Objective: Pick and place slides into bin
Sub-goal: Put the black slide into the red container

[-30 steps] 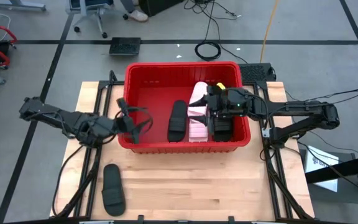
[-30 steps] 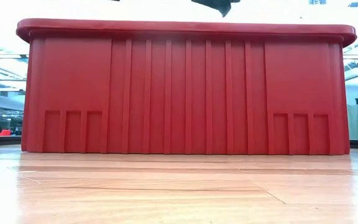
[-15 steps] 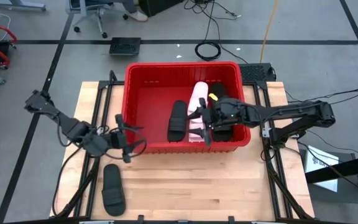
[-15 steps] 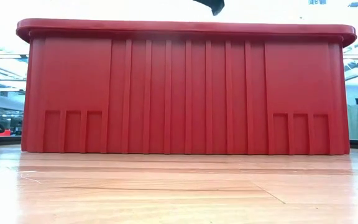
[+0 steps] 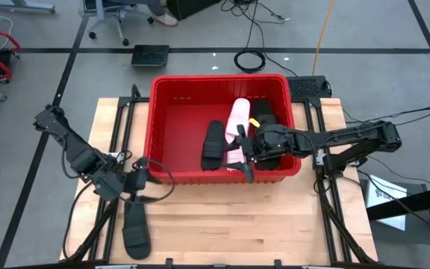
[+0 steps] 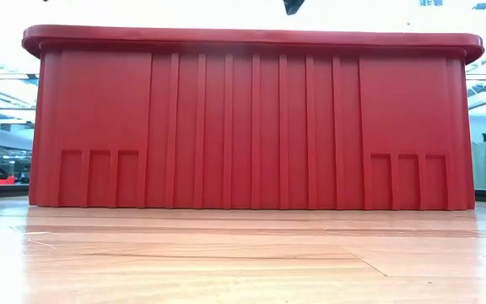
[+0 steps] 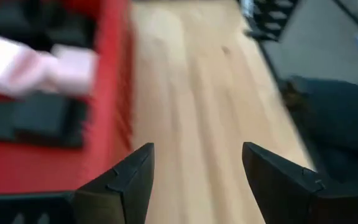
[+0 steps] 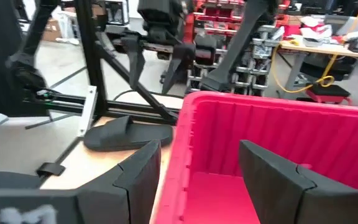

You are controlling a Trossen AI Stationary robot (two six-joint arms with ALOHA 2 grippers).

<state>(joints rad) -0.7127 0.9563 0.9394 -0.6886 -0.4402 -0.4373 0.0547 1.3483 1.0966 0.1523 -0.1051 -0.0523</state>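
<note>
Left gripper, jaws wide and empty, hung well above the last slide for pickup; right gripper, likewise empty, hovered over the bin.

I've got four feeds here. The high one looks straight down on the whole table, both arms included. The low one sits at tabletop level, right up against the red bin (its wall fills nearly the whole picture). My left wrist cam looks past its own spread fingers along the bare wood beside the bin. The right wrist cam faces across the bin's rim toward the black slide lying on the table, which the high feed shares.
</note>
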